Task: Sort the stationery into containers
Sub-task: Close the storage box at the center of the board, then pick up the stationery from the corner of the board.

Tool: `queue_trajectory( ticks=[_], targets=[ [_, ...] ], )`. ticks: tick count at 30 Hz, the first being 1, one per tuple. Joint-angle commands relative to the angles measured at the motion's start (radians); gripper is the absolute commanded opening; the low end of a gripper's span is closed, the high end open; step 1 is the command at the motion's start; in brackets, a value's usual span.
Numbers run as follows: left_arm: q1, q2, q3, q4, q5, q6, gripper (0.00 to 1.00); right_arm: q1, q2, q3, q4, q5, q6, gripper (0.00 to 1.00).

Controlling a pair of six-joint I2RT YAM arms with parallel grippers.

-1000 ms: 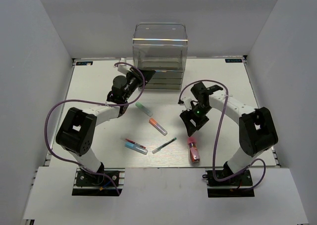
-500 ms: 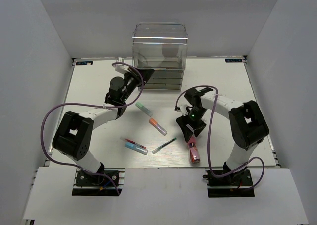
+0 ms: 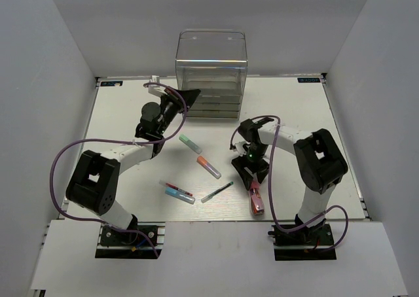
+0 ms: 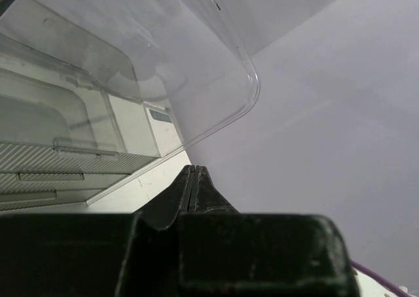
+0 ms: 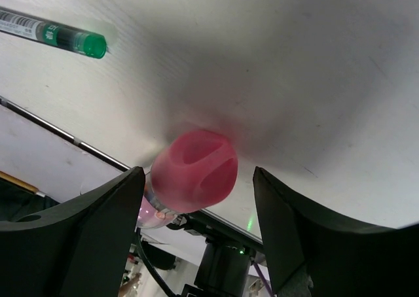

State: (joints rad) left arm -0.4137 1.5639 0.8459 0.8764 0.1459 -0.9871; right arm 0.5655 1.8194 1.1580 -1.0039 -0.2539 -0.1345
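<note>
The clear box of stacked drawers [image 3: 211, 68] stands at the back middle and also shows in the left wrist view [image 4: 131, 81]. My left gripper [image 3: 188, 97] is shut and empty at the box's front left corner [image 4: 190, 178]. My right gripper [image 3: 252, 178] is open and points down over the pink-capped marker [image 3: 256, 199]. In the right wrist view the pink cap [image 5: 194, 171] sits between the spread fingers [image 5: 98, 238]. A green-capped marker [image 3: 190, 143], an orange-capped marker [image 3: 209, 167], a thin red pen [image 3: 178, 188], a blue marker [image 3: 179, 195] and a dark pen [image 3: 217, 192] lie on the table.
The dark pen's green end [image 5: 85, 43] lies close to the left of the right gripper. The white table [image 3: 294, 114] is walled at the back and both sides. The near table edge [image 3: 216, 220] runs just below the pink marker.
My right gripper has swung down and toward the near table edge, and now straddles the pink cap. My left gripper has moved up to the box's front left corner. The box has not moved.
</note>
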Motion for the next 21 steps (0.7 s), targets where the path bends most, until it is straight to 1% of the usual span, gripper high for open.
queue_trajectory(
  ticks=[1, 8, 10, 12, 13, 14, 16, 18, 19, 21],
  targets=[
    [0.006, -0.045, -0.007, 0.026, -0.003, 0.016, 0.06, 0.016, 0.011, 0.028, -0.025, 0.018, 0.030, 0.73],
    [0.006, -0.045, -0.027, 0.035, -0.003, 0.016, 0.06, 0.031, 0.038, 0.020, -0.019, 0.033, 0.039, 0.71],
    [0.006, -0.045, -0.027, 0.044, -0.012, 0.016, 0.06, 0.031, 0.063, 0.020, -0.019, 0.036, 0.039, 0.68],
    [0.006, -0.045, -0.036, 0.044, -0.012, 0.016, 0.06, 0.040, 0.083, 0.023, -0.019, 0.038, 0.042, 0.68],
    [0.006, -0.045, -0.045, 0.044, -0.012, 0.016, 0.06, 0.043, 0.086, 0.022, -0.019, 0.041, 0.044, 0.65],
    [0.006, -0.045, -0.045, 0.044, -0.012, 0.016, 0.06, 0.045, 0.087, 0.019, -0.018, 0.041, 0.044, 0.65],
    [0.006, -0.054, -0.054, 0.044, -0.012, 0.016, 0.08, 0.053, 0.098, 0.020, -0.016, 0.036, 0.042, 0.62],
    [0.006, -0.054, -0.065, 0.044, -0.012, 0.016, 0.09, 0.057, 0.106, 0.022, -0.022, 0.038, 0.042, 0.54],
    [0.006, -0.054, -0.065, 0.044, -0.012, 0.016, 0.13, 0.060, 0.109, 0.023, -0.024, 0.030, 0.039, 0.44],
    [0.006, -0.064, -0.076, 0.035, -0.012, 0.007, 0.21, 0.062, 0.106, 0.031, -0.029, 0.022, 0.035, 0.34]
  ],
)
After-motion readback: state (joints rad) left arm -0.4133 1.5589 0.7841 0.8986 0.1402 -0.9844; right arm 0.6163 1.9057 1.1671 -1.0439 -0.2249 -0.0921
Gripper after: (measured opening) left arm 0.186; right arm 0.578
